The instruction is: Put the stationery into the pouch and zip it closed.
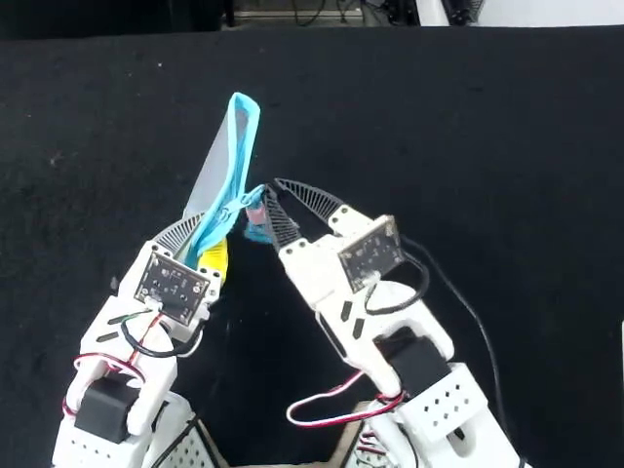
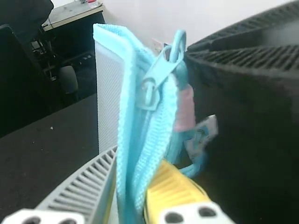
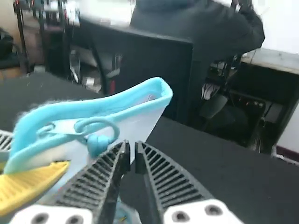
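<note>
The pouch (image 1: 229, 146) was off the table (image 1: 468, 146), held up by the left end effector (image 1: 210, 244), whose grey and yellow fingers were pressed onto its near end, one on either side of the blue trim. From that grip the pouch's long axis ran away from both arms toward the far side of the table, with the zip edge turned toward the right arm. The zipper pull (image 3: 93, 127) sat at the held end of that edge, just beside the tips of the right end effector (image 3: 131, 147). Its black fingers were drawn almost together with only a thin gap, and nothing was clearly caught between them. The right arm was therefore the nearer one to the pull, which lay just ahead of its tips and slightly to one side. Closing the zip would probably mean pinching the pull and drawing it along the long axis toward the free far corner, while the left end effector anchored the pouch against that tug.
</note>
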Action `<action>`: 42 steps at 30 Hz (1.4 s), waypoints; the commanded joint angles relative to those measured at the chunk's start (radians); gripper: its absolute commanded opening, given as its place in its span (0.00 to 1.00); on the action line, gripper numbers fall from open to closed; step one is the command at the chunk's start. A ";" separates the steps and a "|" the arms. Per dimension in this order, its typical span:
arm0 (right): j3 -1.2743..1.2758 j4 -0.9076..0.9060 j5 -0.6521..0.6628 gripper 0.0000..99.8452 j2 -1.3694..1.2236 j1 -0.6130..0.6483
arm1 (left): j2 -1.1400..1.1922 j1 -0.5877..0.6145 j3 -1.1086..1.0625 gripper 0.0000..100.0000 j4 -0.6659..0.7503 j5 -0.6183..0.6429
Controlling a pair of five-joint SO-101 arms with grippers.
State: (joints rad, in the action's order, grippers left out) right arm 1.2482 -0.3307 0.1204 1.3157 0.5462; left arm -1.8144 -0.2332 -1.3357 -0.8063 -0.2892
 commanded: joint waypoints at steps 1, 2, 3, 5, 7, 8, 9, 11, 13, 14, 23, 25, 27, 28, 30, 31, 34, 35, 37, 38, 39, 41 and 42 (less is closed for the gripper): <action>-0.128 -0.149 0.048 0.10 0.001 0.069 | -0.008 -0.004 0.036 0.03 0.005 -0.006; -0.142 -0.175 0.055 0.13 -0.002 0.098 | -0.008 -0.004 0.036 0.03 0.005 -0.006; -0.150 -0.181 0.055 0.15 -0.005 0.121 | -0.008 -0.004 0.036 0.03 0.005 -0.006; -0.148 -0.180 0.054 0.16 -0.004 0.144 | -0.008 -0.005 0.036 0.03 0.002 -0.006; -0.147 -0.161 0.054 0.16 -0.001 0.146 | -0.008 -0.008 0.036 0.03 0.000 -0.006; -0.147 -0.149 0.054 0.16 -0.001 0.144 | -0.008 -0.010 0.036 0.03 0.000 -0.006; -0.147 -0.143 0.052 0.16 -0.001 0.143 | -0.008 -0.010 0.036 0.03 0.000 -0.006; -0.147 -0.143 0.052 0.16 -0.001 0.144 | -0.008 -0.012 0.036 0.03 -0.002 -0.006; -0.143 -0.144 0.052 0.16 -0.001 0.144 | -0.008 -0.012 0.036 0.03 -0.002 -0.006; -0.134 -0.140 0.052 0.16 -0.001 0.144 | -0.008 -0.012 0.036 0.03 -0.002 -0.006; -0.111 -0.069 0.052 0.16 -0.004 0.143 | -0.008 -0.012 0.036 0.03 -0.002 -0.006; -0.077 -0.014 0.052 0.16 -0.001 0.130 | -0.008 -0.012 0.036 0.03 -0.002 -0.006; -0.045 0.034 0.052 0.16 -0.001 0.118 | -0.008 -0.012 0.036 0.03 -0.002 -0.006; -0.039 0.044 0.052 0.15 -0.001 0.110 | -0.008 -0.012 0.036 0.03 -0.002 -0.006; -0.036 0.048 0.054 0.14 -0.001 0.106 | -0.008 -0.012 0.036 0.03 -0.002 -0.006; -0.036 0.048 0.057 0.12 -0.001 0.106 | -0.008 -0.012 0.036 0.03 -0.002 -0.006; -0.036 0.044 0.057 0.08 -0.002 0.107 | -0.008 -0.012 0.036 0.03 -0.002 -0.006; -0.036 0.044 0.058 0.07 -0.004 0.107 | -0.008 -0.012 0.036 0.03 -0.002 -0.006; -0.036 0.044 0.060 0.07 -0.007 0.107 | -0.008 -0.012 0.036 0.03 -0.002 -0.006; -0.036 0.043 0.060 0.06 -0.007 0.106 | -0.008 -0.012 0.036 0.03 -0.002 -0.006; -0.035 0.043 0.060 0.05 -0.004 0.106 | -0.008 -0.012 0.036 0.03 -0.002 -0.006; -0.036 0.046 0.060 0.01 -0.001 0.097 | -0.008 -0.012 0.036 0.03 -0.002 -0.006; -0.038 0.049 0.060 0.01 -0.001 0.080 | -0.008 -0.012 0.036 0.03 -0.002 -0.006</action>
State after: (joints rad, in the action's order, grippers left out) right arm 1.2206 -0.3153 0.1726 1.3157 0.6659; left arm -1.8144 -0.2317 -1.3357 -0.8063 -0.2892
